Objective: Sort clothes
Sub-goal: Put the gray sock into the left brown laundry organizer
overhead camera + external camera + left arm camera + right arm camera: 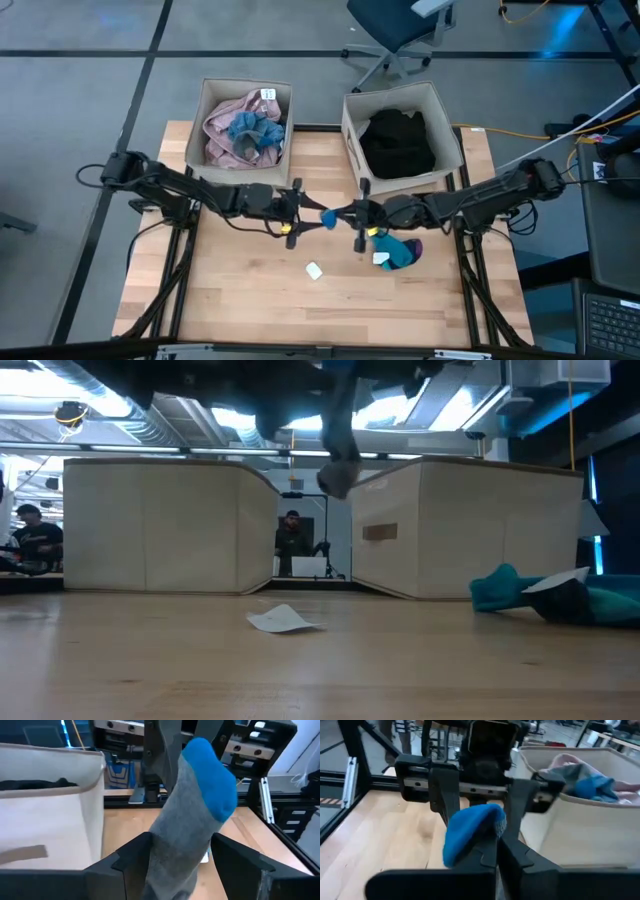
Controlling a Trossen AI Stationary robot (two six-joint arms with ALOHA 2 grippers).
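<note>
I see both arms meeting mid-table, above the wood. Grey sock with a blue toe (328, 217) hangs between them. Right gripper (496, 851) has its jaws pinched on the blue toe. Left gripper (175, 851) has jaws part open either side of the grey part. Teal garment pile (398, 250) lies on the table right of centre. Left beige fabric bin (200, 125) holds pink and blue clothes (243, 133); right beige bin (446, 125) holds black ones (398, 142).

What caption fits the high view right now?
Both grippers, left gripper and right gripper, meet mid-table around a blue-toed grey sock.
</note>
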